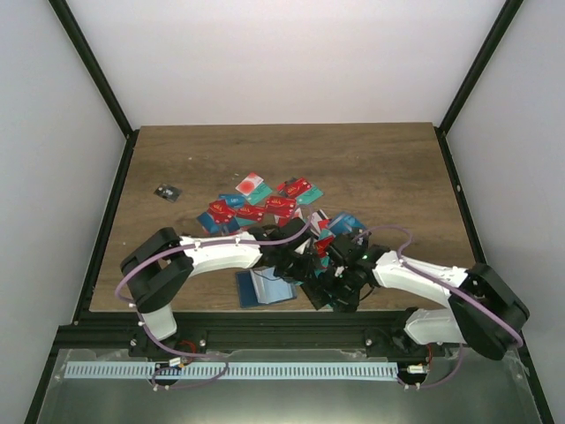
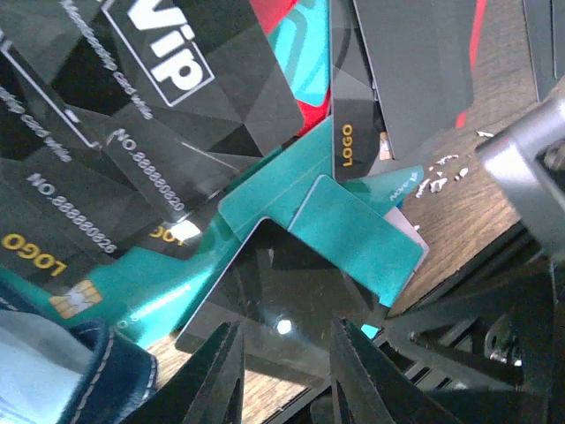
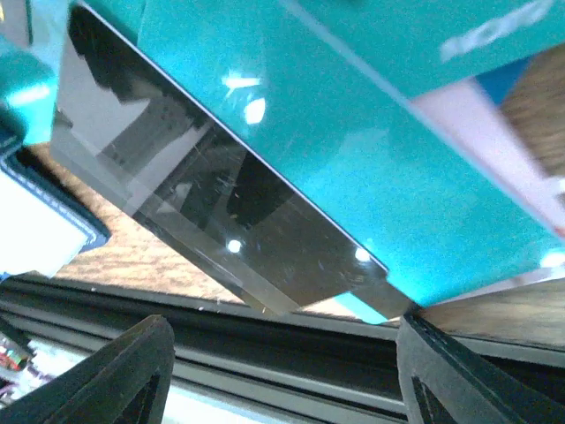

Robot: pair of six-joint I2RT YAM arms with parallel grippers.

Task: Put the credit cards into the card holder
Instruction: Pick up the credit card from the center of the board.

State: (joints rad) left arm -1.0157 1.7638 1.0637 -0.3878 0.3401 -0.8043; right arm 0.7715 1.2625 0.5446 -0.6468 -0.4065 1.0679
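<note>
The credit cards (image 1: 265, 205) lie in a loose heap of red, teal and black at mid-table. The card holder (image 1: 263, 288) lies open near the front edge, navy with a light blue inside. Both grippers meet just right of it. My left gripper (image 2: 284, 375) stands partly open over the near edge of a glossy black card (image 2: 278, 305), with teal cards (image 2: 353, 234) and black VIP cards (image 2: 168, 53) beyond; the holder's stitched corner (image 2: 115, 371) shows at lower left. My right gripper (image 3: 287, 380) is partly open, below the same black card (image 3: 221, 221) and a teal card (image 3: 353, 159), gripping nothing.
A small black chip (image 1: 166, 192) lies apart at the left back. The black frame rail (image 1: 282, 329) runs along the table's near edge, right under my right gripper's fingers (image 3: 124, 375). Black posts rise at the back corners.
</note>
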